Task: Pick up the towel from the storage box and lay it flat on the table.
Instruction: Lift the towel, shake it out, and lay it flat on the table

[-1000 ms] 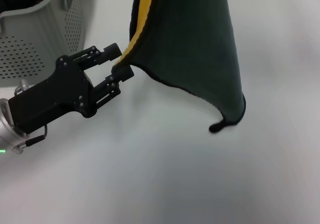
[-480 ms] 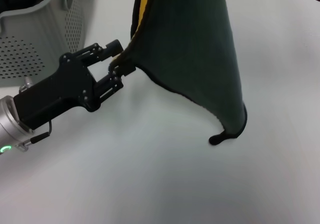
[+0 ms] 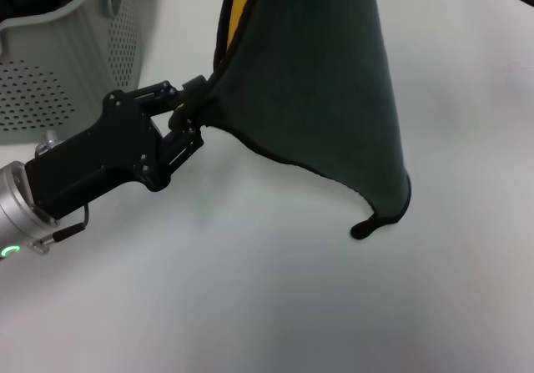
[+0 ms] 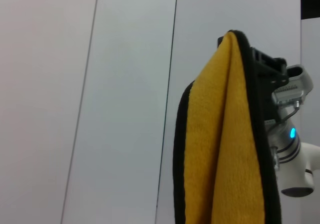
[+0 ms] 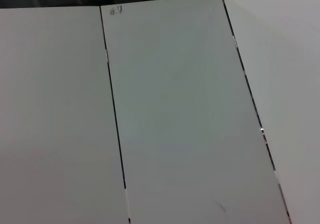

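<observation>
The left hand (image 3: 193, 106) reached in low over the worktop (image 3: 275, 298) and was closing on the near hanging edge of the towel (image 3: 317, 81), apparently to draw that side outward so the cloth could be opened and laid flat. The towel hung above the worktop, out of the storage box (image 3: 75, 56), held from above; in the left wrist view the right hand (image 4: 264, 66) sat behind its top fold, fingers hidden, so its grasp could not be told. The cloth showed dark green with black edging, a yellow reverse, and a corner cord (image 3: 360, 229) dangling lowest.
</observation>
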Motion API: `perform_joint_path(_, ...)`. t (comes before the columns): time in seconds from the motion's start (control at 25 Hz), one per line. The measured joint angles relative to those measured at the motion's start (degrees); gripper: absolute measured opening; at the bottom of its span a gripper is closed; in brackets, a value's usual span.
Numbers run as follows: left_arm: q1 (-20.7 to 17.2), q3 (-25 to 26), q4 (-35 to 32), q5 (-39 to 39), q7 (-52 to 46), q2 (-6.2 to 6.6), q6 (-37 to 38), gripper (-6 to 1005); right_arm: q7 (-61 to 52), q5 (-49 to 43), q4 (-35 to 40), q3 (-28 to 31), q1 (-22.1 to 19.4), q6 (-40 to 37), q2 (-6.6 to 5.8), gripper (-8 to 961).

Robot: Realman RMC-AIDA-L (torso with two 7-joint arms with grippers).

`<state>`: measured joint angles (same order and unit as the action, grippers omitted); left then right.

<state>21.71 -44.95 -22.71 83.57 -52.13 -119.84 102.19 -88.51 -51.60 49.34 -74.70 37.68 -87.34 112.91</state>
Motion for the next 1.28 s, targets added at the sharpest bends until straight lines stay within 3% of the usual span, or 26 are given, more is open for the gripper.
perform_joint_path(0.24, 0.11, -0.20, 0.13, -0.19, -0.25, 0.03, 0.71, 135, 0.00, -0.06, -0.65, 0.21, -0.13, -0.09, -0.06, 0)
perform_joint_path(0.72, 0.03, 0.75, -0.54, -0.60, -4.39, 0.56, 2.46, 32, 0.02, -0.97, -3.67, 0.26, -1.03, -2.37, -0.33, 1)
perform_joint_path(0.96, 1.93, 2.02, -4.78, -2.20, -15.40, 3.57, 5.64, 24, 1.88, -5.09, -5.64, 1.59, -2.32, -3.04, -0.97, 1)
perform_joint_path(1.28, 6.95, 2.08, -8.90, -4.19, -27.22, 7.60, 5.36, 23, 8.19, -9.36, -5.89, 6.66, -2.42, -2.17, -0.38, 1)
